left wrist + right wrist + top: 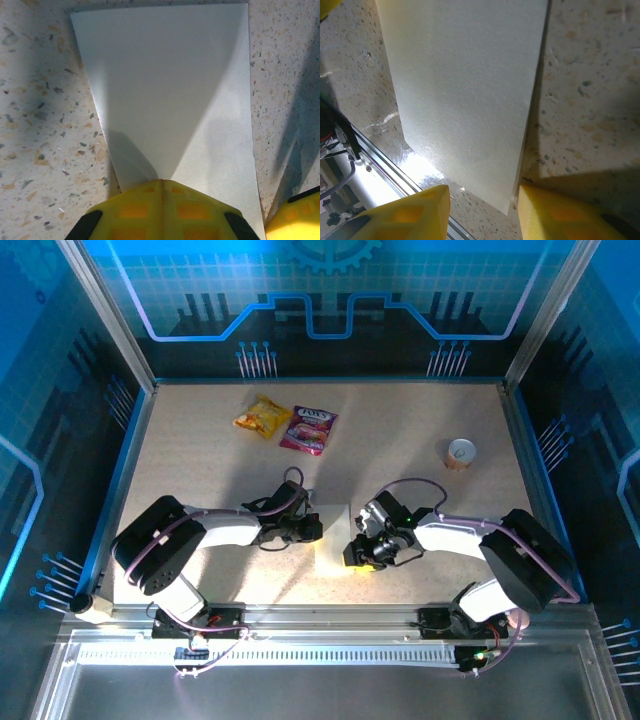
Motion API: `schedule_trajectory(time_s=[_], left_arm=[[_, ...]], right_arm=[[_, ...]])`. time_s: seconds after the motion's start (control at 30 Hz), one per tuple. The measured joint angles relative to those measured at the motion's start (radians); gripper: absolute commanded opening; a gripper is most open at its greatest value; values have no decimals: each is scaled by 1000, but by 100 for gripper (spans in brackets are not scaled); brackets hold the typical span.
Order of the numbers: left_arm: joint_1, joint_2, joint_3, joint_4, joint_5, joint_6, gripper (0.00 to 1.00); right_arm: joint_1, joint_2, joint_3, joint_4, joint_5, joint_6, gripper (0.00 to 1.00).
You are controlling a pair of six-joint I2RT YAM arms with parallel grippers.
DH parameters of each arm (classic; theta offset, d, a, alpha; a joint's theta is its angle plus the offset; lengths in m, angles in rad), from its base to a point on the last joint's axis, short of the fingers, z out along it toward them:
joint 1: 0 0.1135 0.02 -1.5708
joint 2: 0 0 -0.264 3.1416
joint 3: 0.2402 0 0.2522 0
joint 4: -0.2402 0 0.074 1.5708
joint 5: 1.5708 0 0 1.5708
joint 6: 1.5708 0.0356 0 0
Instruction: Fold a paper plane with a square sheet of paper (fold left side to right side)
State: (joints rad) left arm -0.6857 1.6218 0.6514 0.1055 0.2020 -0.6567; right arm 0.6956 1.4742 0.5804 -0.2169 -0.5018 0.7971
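The square sheet of paper (335,522) is laid flat on the tabletop (200,440), near its front edge and between the two arms. Its left side is pressed down by the closed left claw (162,187). The right claw (482,200) is held partly spread, with a corner of the sheet seen between its fingers.

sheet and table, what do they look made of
sheet: thin white paper, matte, slightly grainy up close, with crisp straight edges. table: hard speckled beige surface, probably stone-look laminate or terrazzo; the bright glare on it suggests a smooth finish.
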Motion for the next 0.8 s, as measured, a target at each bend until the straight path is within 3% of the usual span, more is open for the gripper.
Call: schedule_trajectory(time_s=[0.8], left_arm=[[-1,0,-1,2,0,0,0]], right_arm=[[0,8,17,50,-5,32,41]])
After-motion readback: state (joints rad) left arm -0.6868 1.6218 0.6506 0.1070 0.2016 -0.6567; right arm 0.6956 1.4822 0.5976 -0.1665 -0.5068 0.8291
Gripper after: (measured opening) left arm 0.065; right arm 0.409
